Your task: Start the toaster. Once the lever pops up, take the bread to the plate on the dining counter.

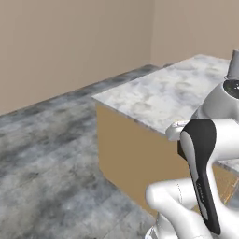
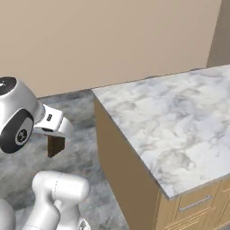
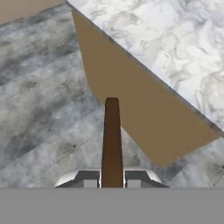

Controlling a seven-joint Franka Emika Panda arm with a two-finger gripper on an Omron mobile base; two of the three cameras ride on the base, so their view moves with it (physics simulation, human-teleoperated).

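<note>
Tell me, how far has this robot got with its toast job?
Already done, it seems: the bread is out of the toaster, since the gripper is shut on it, edge-on between the finger tips. In hand: carrying it, held over the grey floor beside the dining counter. Left: bringing it over the marble top and setting it on the plate.

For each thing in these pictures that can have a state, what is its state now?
pincer: shut on the bread.
bread: held edge-on in the pincer, above the floor, beside the dining counter.
dining counter: marble top bare where visible; drawer at its side closed.
</note>
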